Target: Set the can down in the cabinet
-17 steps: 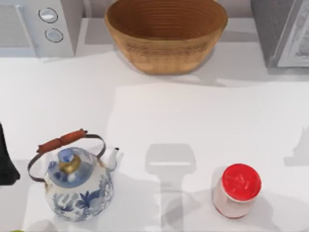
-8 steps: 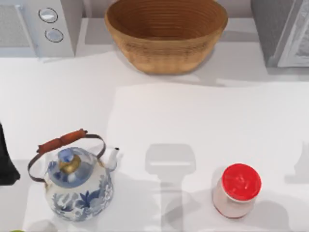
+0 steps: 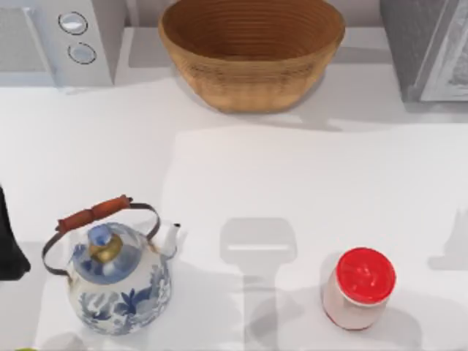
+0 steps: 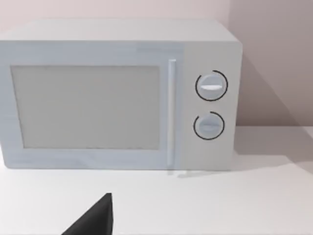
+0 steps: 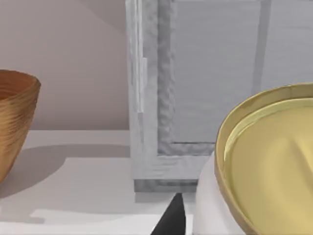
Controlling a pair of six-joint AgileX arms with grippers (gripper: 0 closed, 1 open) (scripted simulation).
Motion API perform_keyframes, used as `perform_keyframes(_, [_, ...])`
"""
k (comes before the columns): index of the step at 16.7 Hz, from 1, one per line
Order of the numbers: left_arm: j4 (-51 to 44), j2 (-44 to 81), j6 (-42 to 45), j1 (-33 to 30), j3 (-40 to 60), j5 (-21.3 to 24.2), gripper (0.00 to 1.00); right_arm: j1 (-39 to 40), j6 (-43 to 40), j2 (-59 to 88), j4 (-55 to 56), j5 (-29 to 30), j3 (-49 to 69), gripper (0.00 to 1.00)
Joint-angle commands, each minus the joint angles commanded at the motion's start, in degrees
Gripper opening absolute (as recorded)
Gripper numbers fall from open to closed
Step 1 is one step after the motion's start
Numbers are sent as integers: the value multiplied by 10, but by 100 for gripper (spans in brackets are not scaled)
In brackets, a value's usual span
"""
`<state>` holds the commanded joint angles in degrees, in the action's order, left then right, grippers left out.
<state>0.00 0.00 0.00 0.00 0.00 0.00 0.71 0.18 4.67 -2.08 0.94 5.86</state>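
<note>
Top view: the jar [image 3: 358, 287] was seen upright on the table [image 3: 292, 175], right of the kettle [image 3: 117, 274]; neither gripper's finger state could be told.

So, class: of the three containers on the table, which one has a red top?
The jar, near the table's front right. Its round lid is glossy red; the kettle is blue-and-white with a blue lid, and the basket is open wicker.
</note>
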Motion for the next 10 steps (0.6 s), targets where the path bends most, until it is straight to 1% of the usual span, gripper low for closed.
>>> perform_keyframes(3, [0,0,0,0,0,0,100,12,1,78,-25,12,99,0])
perform_keyframes(7, [0,0,0,0,0,0,100,29,2,217,-58,27,283,0])
perform_keyframes(10, [0,0,0,0,0,0,100,39,3,293,-85,40,399,0])
